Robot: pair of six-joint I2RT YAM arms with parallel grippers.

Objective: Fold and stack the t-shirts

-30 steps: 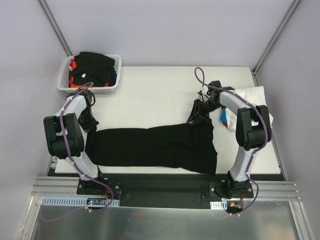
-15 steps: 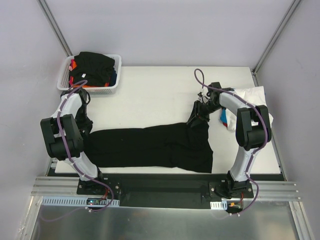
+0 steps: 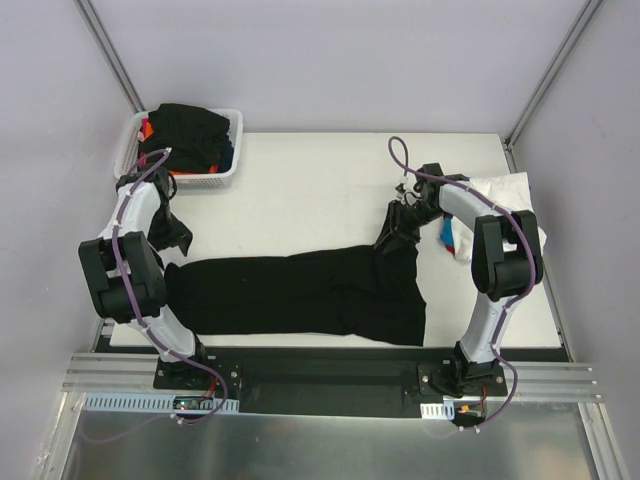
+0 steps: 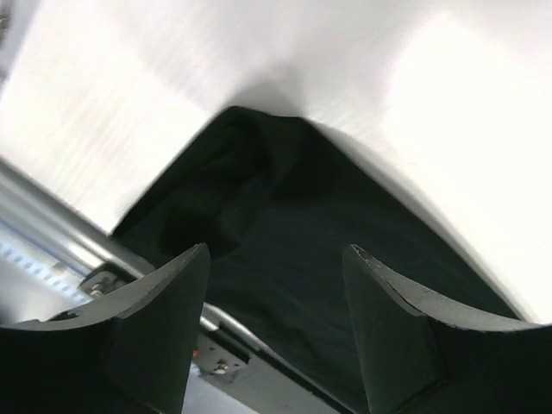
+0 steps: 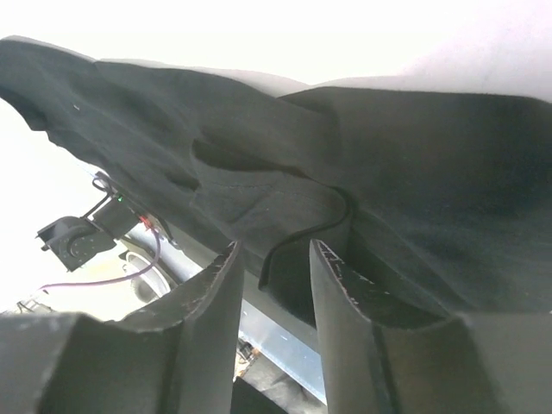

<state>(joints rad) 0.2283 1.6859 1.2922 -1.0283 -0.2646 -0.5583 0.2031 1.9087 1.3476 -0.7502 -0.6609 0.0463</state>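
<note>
A large black t-shirt (image 3: 300,295) lies spread along the table's near edge. My left gripper (image 3: 176,238) hovers open above its left corner (image 4: 259,198), with nothing between the fingers (image 4: 155,319). My right gripper (image 3: 395,232) is at the shirt's far right corner. In the right wrist view the jaws of that gripper (image 5: 274,243) stand slightly apart. A hanging fold of the black cloth (image 5: 302,250) sits between them, against the right finger, with a gap to the left one. More t-shirts, black, orange and blue, fill the basket (image 3: 128,165).
A folded white shirt (image 3: 505,195) lies at the right edge on red and blue cloth (image 3: 447,238), just right of my right gripper. The white mesh basket stands at the back left corner. The metal rail (image 3: 330,365) runs along the table's near edge.
My left gripper has opened, let go of the shirt's left edge and pulled back toward the basket. The shirt slid slightly left and lies flatter. The right arm has barely moved.
</note>
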